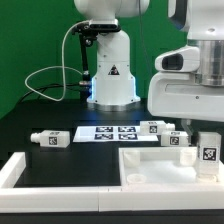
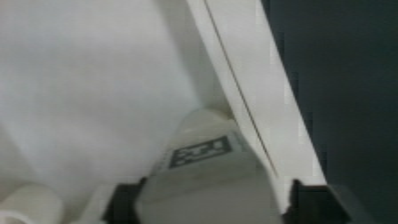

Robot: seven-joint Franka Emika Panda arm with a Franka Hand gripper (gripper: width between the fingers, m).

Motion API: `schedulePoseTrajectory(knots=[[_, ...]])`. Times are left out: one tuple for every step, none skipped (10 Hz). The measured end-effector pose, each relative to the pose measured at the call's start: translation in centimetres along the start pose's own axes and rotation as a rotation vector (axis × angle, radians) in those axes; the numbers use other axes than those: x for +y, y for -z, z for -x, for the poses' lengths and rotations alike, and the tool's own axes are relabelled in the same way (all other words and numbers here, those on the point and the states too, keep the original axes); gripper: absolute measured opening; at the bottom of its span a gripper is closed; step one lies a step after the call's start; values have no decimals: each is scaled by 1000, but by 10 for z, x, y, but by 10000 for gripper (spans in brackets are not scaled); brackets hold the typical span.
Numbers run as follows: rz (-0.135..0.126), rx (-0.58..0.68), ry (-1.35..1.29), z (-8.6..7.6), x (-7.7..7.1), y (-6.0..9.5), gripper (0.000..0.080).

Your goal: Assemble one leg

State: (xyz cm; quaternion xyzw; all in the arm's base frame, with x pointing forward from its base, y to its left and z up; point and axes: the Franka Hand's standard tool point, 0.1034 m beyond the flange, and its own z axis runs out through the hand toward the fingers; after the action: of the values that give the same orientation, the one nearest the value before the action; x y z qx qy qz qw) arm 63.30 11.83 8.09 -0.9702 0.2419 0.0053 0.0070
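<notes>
End effector point(image 2: 215, 204) released, fingers point(image 2: 128, 200) spread wide, over tagged leg point(image 1: 207, 152) at right, by white tabletop point(image 1: 150, 168). Another leg point(image 1: 50, 139) lies left on black worktop point(image 1: 40, 115).

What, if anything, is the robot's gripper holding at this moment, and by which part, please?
Nothing, it seems: in the wrist view the two-finger gripper is open, its black fingers set wide apart with a tagged white leg between them.

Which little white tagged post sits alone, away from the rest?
The small white plastic post at the exterior view's left, beside the marker board; the others cluster right.
</notes>
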Motion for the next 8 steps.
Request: schedulePoseTrajectory(knots=[[0, 0, -72, 0, 0, 0, 285], [0, 0, -141, -2, 1, 0, 285], [1, 2, -241, -3, 3, 0, 285], [-1, 7, -329, -3, 1, -1, 285], [-9, 18, -460, -4, 0, -1, 285], [-21, 16, -601, -5, -1, -1, 285], [-38, 11, -749, -6, -1, -1, 285], [-50, 17, -859, -6, -2, -1, 285]])
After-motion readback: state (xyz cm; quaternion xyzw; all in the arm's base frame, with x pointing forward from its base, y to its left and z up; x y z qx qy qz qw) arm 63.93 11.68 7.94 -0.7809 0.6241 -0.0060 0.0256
